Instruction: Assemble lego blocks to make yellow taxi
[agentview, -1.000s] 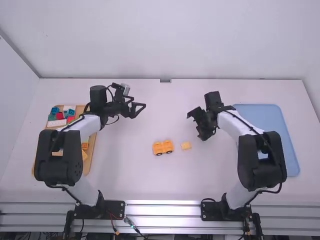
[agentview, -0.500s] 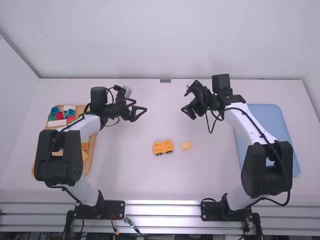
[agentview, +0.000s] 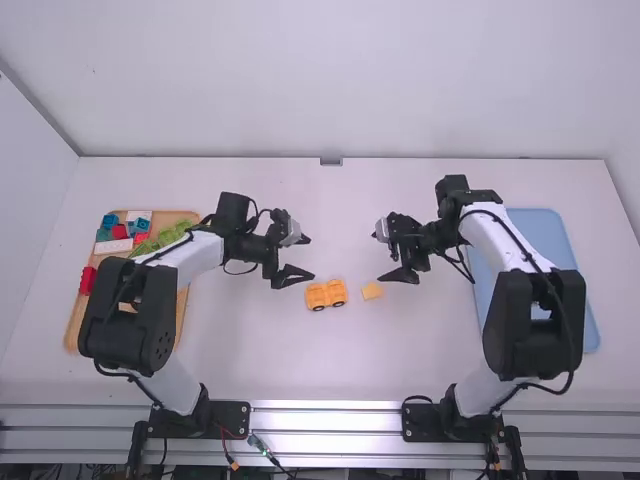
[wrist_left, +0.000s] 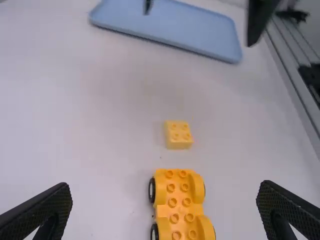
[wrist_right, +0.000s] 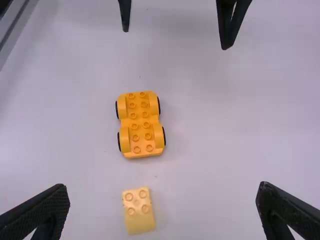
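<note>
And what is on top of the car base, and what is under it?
On top of the car base there are only bare studs; no block is attached. What is under it cannot be seen, because it covers that part of the table.

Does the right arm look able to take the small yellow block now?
Probably yes. The right claw is open near the block, nothing lies on top of it, and a gap separates it from the wheeled base. The left claw is near too, so some care may help.
</note>
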